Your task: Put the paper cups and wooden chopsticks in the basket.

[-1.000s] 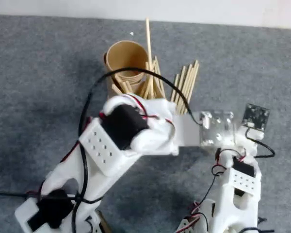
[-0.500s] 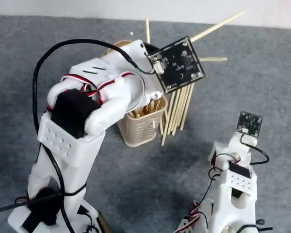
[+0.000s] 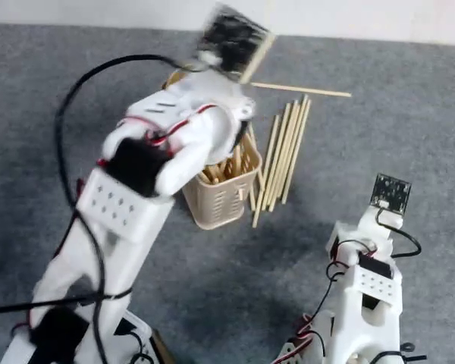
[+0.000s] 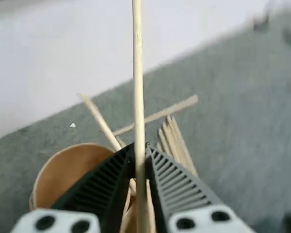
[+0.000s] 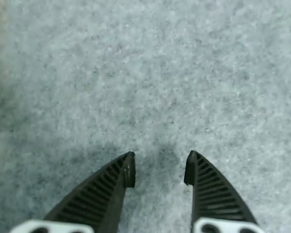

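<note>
My left gripper [image 4: 139, 148] is shut on one wooden chopstick [image 4: 137, 73], which stands up between the jaws. It is held above the brown paper cup [image 4: 63, 170], and another chopstick [image 4: 99, 121] leans out of the basket beside that cup. In the high view the left arm covers most of the beige basket [image 3: 212, 205], which holds several chopsticks [image 3: 235, 163]. A bundle of loose chopsticks [image 3: 282, 155] lies on the carpet right of the basket, and a single one [image 3: 303, 90] lies crosswise behind it. My right gripper [image 5: 158, 170] is open over bare carpet.
Grey carpet [image 3: 394, 114] covers the table and a pale wall strip runs along the far edge. The right arm [image 3: 371, 280] stands at the front right, apart from the basket and the loose chopsticks.
The left arm rose a little and swung toward the back with a chopstick in its gripper. A single chopstick now lies crosswise behind the bundle. The right arm stayed in place.
</note>
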